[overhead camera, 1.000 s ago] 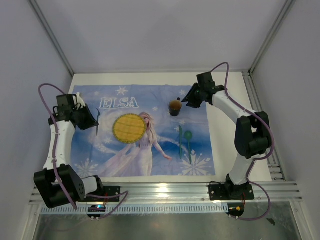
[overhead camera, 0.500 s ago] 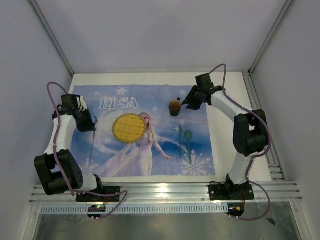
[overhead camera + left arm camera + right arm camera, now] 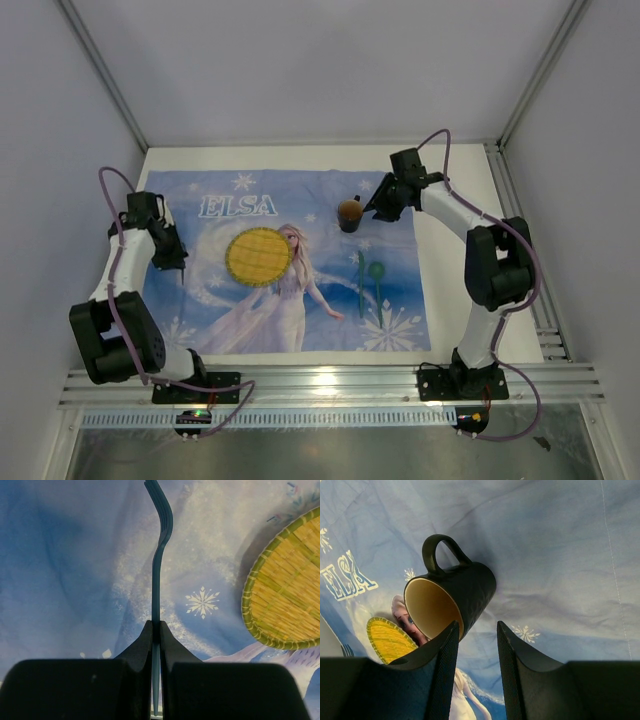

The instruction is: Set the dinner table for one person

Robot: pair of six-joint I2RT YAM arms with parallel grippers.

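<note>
fork (image 3: 156, 580) in left jaws, dinner table (image 3: 280, 158) beneath

The only text that can be read is the word "ELSA" (image 3: 238, 207). It is printed in pale, outlined capitals near the far left corner of the blue cloth (image 3: 300, 320) spread on the table (image 3: 300, 158). The right wrist view shows the same "ELSA" (image 3: 347, 580) on the cloth at its left edge, tilted and partly cut off by the frame.
</note>
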